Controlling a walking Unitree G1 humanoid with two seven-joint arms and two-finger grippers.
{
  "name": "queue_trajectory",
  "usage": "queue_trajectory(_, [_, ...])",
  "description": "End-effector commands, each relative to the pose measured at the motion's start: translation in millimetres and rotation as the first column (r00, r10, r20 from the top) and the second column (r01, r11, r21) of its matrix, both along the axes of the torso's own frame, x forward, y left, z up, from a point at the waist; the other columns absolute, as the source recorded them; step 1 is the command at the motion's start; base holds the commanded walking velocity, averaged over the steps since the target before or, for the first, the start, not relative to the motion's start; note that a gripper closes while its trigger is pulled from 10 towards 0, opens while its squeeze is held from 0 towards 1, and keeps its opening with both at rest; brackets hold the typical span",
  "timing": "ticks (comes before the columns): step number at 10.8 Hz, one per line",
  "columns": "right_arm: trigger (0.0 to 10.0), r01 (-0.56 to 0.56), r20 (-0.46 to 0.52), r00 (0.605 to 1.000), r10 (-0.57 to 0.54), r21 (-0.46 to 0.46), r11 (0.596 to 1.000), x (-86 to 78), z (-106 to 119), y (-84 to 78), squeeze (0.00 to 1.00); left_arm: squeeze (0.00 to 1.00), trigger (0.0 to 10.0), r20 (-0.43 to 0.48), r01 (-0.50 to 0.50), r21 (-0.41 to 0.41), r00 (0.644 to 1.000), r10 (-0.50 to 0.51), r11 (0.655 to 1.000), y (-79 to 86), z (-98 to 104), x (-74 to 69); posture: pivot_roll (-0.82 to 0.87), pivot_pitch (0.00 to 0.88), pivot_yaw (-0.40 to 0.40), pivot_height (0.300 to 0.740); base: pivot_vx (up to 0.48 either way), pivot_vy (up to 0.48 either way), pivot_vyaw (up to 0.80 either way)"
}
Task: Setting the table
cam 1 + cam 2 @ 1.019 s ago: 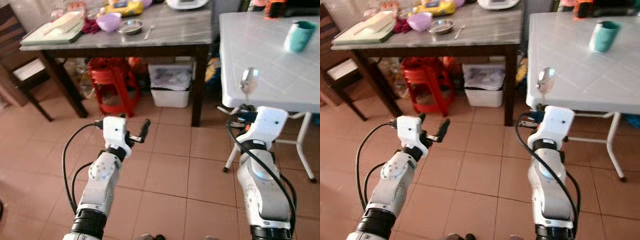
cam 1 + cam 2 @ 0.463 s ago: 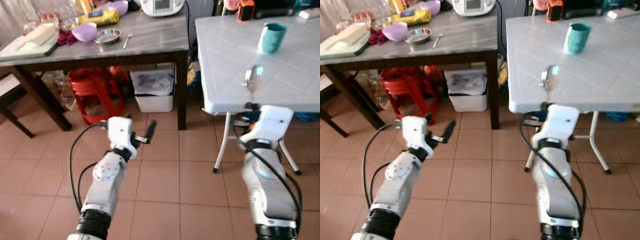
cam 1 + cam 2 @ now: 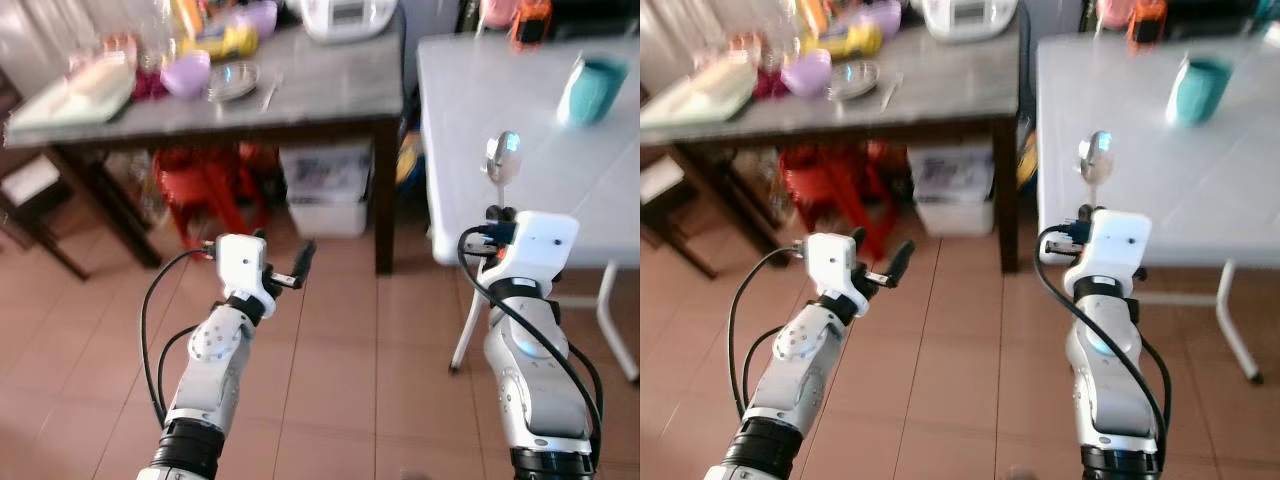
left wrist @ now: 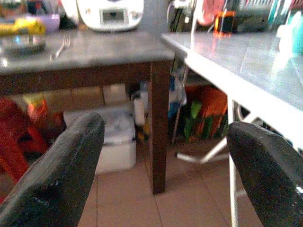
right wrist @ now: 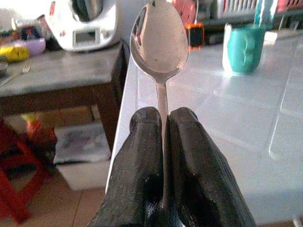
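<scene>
No legible text or labels

Soft, even daylight fills the room. Both eye views are smeared by motion blur, worst at the far clutter on the dark table. The white table glares pale. In the wrist views the near black fingers are soft-edged, and the spoon shines with reflections.
</scene>
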State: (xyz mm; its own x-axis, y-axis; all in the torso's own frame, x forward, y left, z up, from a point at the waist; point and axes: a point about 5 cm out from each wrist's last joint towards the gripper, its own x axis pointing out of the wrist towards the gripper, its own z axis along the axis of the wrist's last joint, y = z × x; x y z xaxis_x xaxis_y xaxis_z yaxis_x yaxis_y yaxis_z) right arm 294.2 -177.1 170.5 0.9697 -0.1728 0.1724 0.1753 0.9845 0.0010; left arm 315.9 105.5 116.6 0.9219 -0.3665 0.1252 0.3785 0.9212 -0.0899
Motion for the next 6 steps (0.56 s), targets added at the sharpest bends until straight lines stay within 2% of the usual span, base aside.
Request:
queue_trajectory(1, [10.0, -0.026, 0.019, 0.999, 0.026, 0.005, 1.0, 0.1, 2.9, 9.9, 0.0, 0.0, 10.0, -0.001, -0.032, 0.016, 0.999, 0.032, 0.999, 12.9, -1.2, -0.1, -0.15, 0.086, 0.129, 0.74, 0.382, 0.0, 0.0])
queue_trajectory(2, [10.0, -0.025, 0.016, 1.0, 0.025, 0.002, 1.0, -0.1, 2.7, 9.7, 0.0, 0.0, 10.0, -0.002, -0.032, 0.017, 0.999, 0.032, 0.999, 12.7, -1.5, -0.4, -0.15, 0.087, 0.129, 0.74, 0.382, 0.0, 0.0])
queue_trajectory(6, [10.0, -0.023, 0.013, 1.0, 0.023, 0.004, 1.0, -0.4, 1.4, 8.5, 0.0, 0.0, 10.0, 0.009, -0.031, 0.01, 0.999, 0.031, 0.999, 10.5, 2.1, 1.1, -0.15, 0.084, 0.127, 0.74, 0.366, 0.0, 0.63])
